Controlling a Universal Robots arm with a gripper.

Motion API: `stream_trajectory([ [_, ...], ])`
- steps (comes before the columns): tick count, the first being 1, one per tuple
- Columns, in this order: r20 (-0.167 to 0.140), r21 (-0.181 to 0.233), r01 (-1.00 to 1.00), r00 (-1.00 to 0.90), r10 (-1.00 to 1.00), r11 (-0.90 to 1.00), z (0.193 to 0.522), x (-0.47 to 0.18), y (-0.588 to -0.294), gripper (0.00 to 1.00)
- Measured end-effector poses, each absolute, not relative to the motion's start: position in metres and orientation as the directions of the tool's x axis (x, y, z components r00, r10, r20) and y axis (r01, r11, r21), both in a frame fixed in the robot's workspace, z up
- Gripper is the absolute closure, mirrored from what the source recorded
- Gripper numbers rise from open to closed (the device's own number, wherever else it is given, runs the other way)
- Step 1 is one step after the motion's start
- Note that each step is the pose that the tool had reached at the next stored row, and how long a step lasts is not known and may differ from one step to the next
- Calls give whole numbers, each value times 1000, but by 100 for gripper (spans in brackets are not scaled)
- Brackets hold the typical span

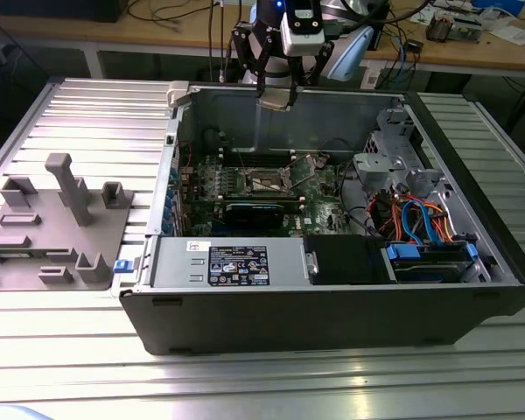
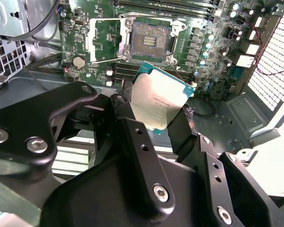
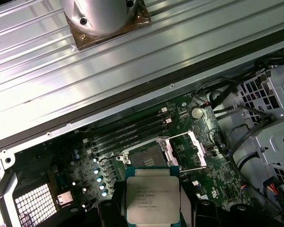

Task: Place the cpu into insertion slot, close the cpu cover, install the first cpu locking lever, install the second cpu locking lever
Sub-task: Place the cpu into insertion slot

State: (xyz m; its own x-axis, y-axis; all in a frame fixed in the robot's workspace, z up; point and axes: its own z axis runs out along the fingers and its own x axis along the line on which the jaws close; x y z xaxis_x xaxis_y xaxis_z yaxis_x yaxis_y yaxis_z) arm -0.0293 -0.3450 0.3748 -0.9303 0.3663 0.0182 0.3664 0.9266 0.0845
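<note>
Silver chip (image 2: pixel 157 98) hung clamped in the gripper (image 2: pixel 154 116), apart from the socket (image 2: pixel 149 38); lowered crooked, it might bend pins.

In the second wrist view, black fingers (image 2: pixel 135 142) hide the lower part of the chip (image 2: pixel 157 101). In the exterior view the socket (image 1: pixel 269 182) is too small to make out inside.

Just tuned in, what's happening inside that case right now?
The arm's pincer is shut on the cpu, holding it above the open computer case. Down on the green board, the insertion slot is empty and the cpu cover is swung open beside it. The cpu is not yet seated.
</note>
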Motion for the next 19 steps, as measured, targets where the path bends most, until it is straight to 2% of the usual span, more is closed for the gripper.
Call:
stream_trajectory([
  [19, 18, 85, 390, -921, 390, 917, 375, -29, -345, 46],
])
